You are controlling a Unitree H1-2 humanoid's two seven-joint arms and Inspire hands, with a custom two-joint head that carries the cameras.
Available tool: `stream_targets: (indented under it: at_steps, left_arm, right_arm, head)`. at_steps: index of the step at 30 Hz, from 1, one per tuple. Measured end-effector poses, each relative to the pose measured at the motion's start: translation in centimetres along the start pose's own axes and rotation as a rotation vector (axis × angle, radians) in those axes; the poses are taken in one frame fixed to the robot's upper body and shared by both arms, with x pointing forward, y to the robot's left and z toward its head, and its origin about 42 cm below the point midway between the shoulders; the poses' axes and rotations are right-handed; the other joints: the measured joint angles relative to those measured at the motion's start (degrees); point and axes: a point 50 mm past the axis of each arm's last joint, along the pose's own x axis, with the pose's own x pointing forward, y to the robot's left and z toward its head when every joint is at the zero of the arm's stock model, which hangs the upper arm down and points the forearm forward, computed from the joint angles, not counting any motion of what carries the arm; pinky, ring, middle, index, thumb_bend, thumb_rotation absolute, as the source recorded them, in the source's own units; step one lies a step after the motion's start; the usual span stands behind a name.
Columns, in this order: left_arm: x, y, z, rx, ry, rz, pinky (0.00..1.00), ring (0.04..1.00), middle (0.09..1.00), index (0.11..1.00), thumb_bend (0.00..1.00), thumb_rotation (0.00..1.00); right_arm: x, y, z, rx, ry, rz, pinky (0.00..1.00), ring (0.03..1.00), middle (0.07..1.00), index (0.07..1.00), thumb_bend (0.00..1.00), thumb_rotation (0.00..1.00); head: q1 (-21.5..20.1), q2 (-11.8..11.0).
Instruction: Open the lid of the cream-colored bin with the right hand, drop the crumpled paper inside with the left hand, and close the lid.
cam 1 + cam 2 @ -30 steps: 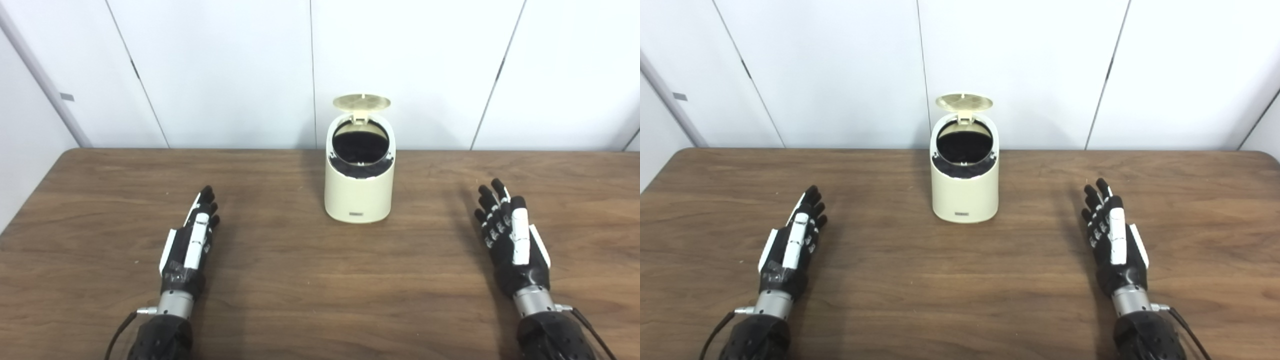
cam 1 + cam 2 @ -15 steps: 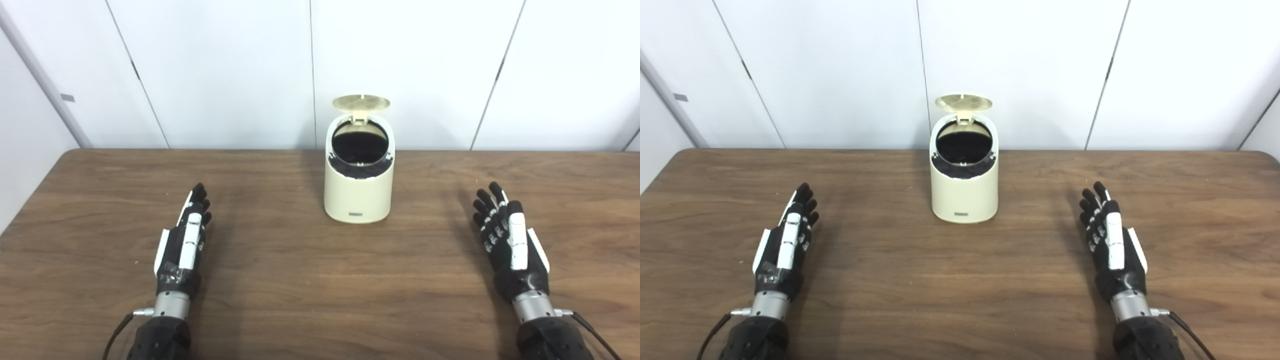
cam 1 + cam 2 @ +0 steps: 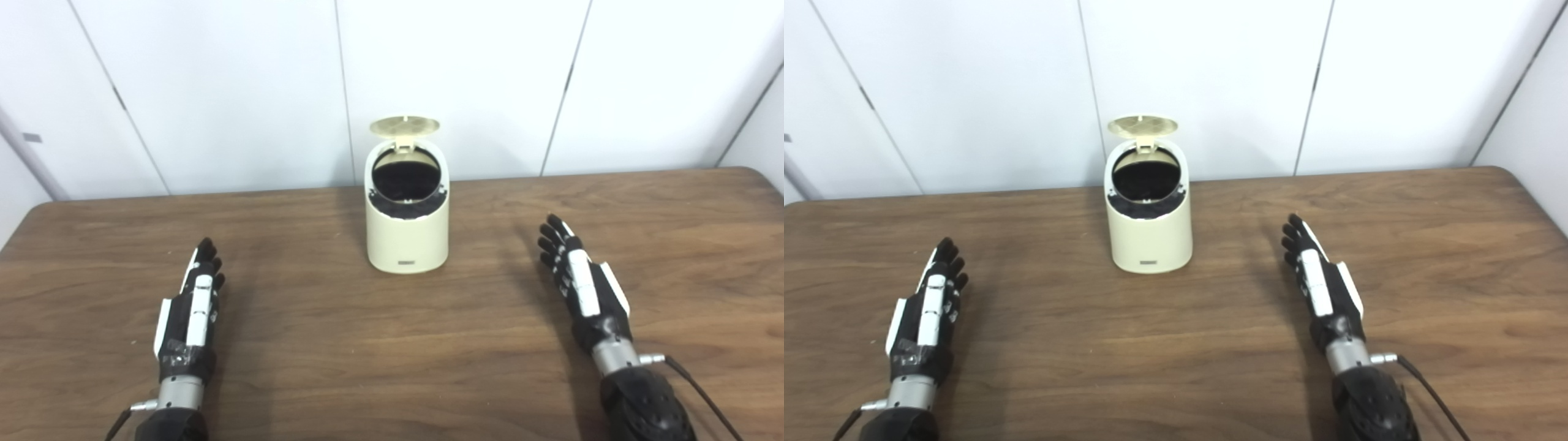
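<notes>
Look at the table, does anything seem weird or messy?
Nothing is spilled or broken. One odd thing: the cream bin has its lid up, yet both the left hand and right hand are open, and no crumpled paper shows.

No text can be read anywhere. The cream-colored bin (image 3: 407, 236) carries a small dark label (image 3: 406, 263) low on its front, near the base, but whatever is printed on it is too small and blurred to make out in either view.
</notes>
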Motion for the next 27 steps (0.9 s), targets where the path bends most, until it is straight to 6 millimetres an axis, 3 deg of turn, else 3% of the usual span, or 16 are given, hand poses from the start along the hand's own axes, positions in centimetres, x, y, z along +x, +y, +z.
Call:
stream_targets:
  at_steps: [7, 15, 18, 22, 27]
  left_arm:
    - [-0.1, 0.0, 0.0, 0.008, 0.01, -0.009, 1.0, 1.0, 1.0, 1.0, 0.41, 0.83]
    - [-0.1, 0.1, 0.0, 0.016, 0.014, -0.014, 1.0, 1.0, 1.0, 1.0, 0.36, 0.84]
    - [-0.2, 0.1, 0.0, 0.018, 0.015, -0.013, 1.0, 1.0, 1.0, 1.0, 0.39, 0.84]
    - [-0.3, 0.1, 0.0, 0.018, 0.016, -0.009, 1.0, 1.0, 1.0, 1.0, 0.38, 0.84]
    - [-0.3, 0.1, 0.0, 0.016, 0.025, 0.003, 1.0, 1.0, 1.0, 1.0, 0.37, 0.82]
  right_arm:
    - [2.6, 0.1, 3.7, -0.174, -0.093, 0.043, 0.89, 0.923, 0.932, 0.903, 0.57, 1.0]
    - [3.9, 0.5, 5.9, -0.347, -0.143, 0.078, 0.8, 0.879, 0.902, 0.881, 0.59, 1.0]
    - [4.6, 0.9, 7.1, -0.412, -0.176, 0.083, 0.78, 0.866, 0.889, 0.875, 0.57, 1.0]
    - [5.7, 1.6, 9.0, -0.489, -0.204, 0.104, 0.85, 0.89, 0.897, 0.881, 0.55, 1.0]
    - [7.1, 2.5, 11.2, -0.53, -0.237, 0.111, 0.85, 0.895, 0.902, 0.879, 0.55, 1.0]
  head:
    - [-0.35, -0.79]
    - [0.09, -1.06]
    - [0.17, -1.15]
    - [0.52, -1.67]
    - [1.05, -2.46]
